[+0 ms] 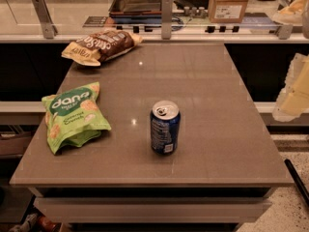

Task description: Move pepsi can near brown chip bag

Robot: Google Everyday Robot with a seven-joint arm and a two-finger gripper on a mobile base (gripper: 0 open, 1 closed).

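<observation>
The pepsi can (164, 127) stands upright just toward 6 o'clock of the counter (207, 91) centre, well apart from the brown chip bag (102, 46) lying at the 11 o'clock corner. Expected handling: thin aluminium wall, stiff enough for a light clamp, smooth and slippery, dents under excess force. Take hold across the cylinder at mid-height. A green chip bag (73, 116) lies at 9 o'clock, beside the direct path. The counter is flat, glossy, grey-brown; a cardboard box (229, 3) sits on the ledge at 12 o'clock. The pale shape at 3 o'clock, off the counter edge, is probably the gripper (294, 88); it is open
</observation>
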